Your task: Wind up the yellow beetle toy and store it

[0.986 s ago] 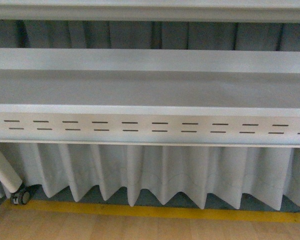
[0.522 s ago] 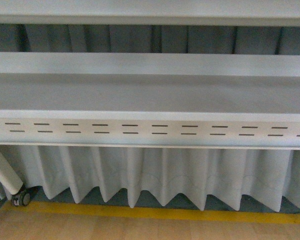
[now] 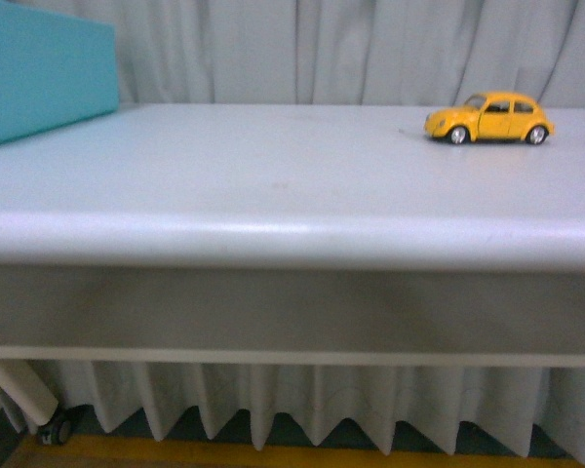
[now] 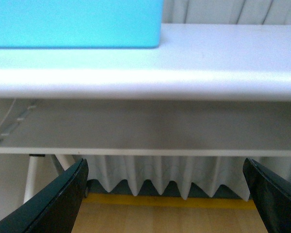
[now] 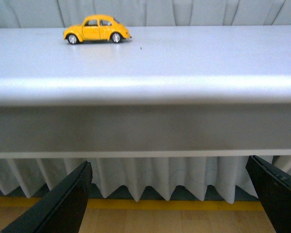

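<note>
Since half a second ago the front view has been raised: the slotted rail is gone, and the white table (image 3: pixel 273 185) is now seen from just above its top. The yellow beetle toy (image 3: pixel 488 118) is stood on its wheels at the table's far right part, side-on (nose toward the table's left), close to the curtain (image 3: pixel 370 49) behind the table. A teal box (image 3: pixel 44 73) is placed at the table's far left. The left gripper (image 4: pixel 165 165) and the right gripper (image 5: pixel 169 165) are held before the table's front edge, both spread wide, with nothing between the fingers.
</note>
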Controlling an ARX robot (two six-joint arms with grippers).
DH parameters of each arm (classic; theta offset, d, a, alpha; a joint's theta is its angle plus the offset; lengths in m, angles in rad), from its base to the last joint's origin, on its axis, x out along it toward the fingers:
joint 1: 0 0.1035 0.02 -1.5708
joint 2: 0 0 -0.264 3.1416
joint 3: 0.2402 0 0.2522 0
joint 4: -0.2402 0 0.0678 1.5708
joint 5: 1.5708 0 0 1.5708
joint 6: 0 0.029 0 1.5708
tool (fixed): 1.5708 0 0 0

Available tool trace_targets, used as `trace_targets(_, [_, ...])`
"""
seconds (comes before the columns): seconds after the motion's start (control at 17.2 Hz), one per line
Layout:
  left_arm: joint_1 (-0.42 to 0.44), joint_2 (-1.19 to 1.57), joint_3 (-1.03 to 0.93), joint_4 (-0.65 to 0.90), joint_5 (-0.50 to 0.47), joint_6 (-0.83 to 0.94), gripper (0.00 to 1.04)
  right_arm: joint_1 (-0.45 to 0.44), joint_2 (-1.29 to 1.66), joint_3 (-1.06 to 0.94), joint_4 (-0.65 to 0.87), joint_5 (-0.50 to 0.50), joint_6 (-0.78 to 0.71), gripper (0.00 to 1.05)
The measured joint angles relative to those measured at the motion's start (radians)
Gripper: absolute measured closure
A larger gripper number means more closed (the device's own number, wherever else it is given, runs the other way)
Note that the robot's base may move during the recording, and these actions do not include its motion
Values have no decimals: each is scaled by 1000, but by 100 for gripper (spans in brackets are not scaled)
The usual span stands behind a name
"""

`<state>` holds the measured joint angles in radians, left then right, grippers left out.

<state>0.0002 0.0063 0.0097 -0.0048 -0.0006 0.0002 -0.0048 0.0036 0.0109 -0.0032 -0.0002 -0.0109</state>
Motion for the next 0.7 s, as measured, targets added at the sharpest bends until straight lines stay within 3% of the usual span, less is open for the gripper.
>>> trace_targets(0.7, [0, 0, 0, 0, 2, 0, 7, 0, 0, 0, -1, 1, 0, 7])
